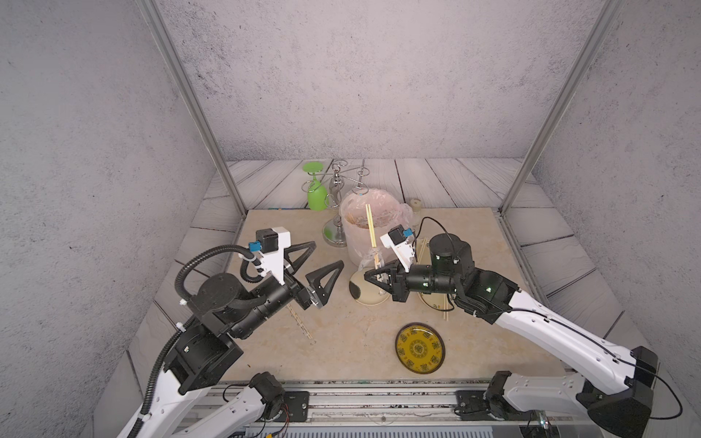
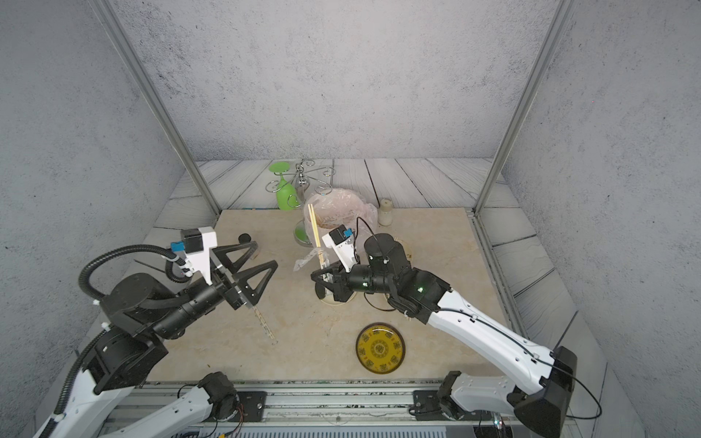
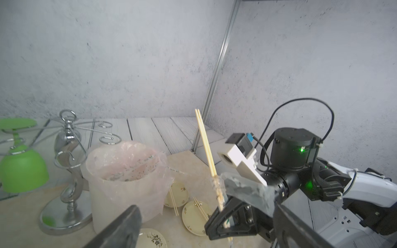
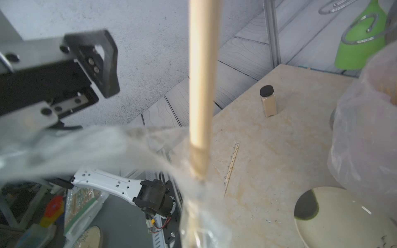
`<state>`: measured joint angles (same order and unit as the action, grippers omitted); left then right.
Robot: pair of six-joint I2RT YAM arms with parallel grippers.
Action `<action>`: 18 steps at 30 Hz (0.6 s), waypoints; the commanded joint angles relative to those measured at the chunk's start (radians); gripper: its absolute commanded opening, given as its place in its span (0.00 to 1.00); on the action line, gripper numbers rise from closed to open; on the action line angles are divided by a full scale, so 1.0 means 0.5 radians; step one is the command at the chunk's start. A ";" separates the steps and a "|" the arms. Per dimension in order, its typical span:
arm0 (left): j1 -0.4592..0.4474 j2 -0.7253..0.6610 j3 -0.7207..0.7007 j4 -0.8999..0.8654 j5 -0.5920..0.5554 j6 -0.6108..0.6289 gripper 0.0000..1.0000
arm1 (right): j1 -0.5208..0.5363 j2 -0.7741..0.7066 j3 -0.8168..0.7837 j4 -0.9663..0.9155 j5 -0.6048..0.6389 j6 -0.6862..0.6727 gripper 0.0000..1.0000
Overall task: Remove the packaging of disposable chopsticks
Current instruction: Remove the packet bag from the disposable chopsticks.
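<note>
Right gripper (image 1: 373, 278) clamped disposable chopsticks (image 1: 371, 227) at their lower end, long axis near upright, tips up. Packaging (image 3: 245, 187) bunched at the grip; left gripper (image 1: 327, 254) gaped wide, empty.

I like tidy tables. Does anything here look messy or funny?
The chopsticks stick up from the shut jaws of the right gripper, and their clear wrapper hangs crumpled, half off, around the bottom. Another pair, still in its printed wrapper, lies alone on the table.

Grey textured walls (image 1: 360, 76), plank floor (image 1: 436, 182), beige tabletop (image 1: 341, 341)
</note>
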<state>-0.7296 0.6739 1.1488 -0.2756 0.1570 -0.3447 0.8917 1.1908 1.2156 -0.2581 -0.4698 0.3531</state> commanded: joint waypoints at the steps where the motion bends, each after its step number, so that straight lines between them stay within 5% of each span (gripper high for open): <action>1: 0.003 0.085 0.065 0.039 -0.060 0.132 0.96 | 0.001 -0.104 -0.078 -0.110 -0.168 -0.384 0.00; 9: 0.021 0.553 0.167 0.419 0.938 -0.135 0.75 | 0.003 -0.185 -0.155 -0.018 -0.352 -0.457 0.00; 18: 0.023 0.564 0.022 0.638 0.954 -0.347 0.51 | 0.004 -0.197 -0.198 0.131 -0.435 -0.372 0.00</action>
<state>-0.7197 0.9829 1.1717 -0.0547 0.5831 -0.4736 0.8917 1.1233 1.1145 -0.2272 -0.6567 0.1654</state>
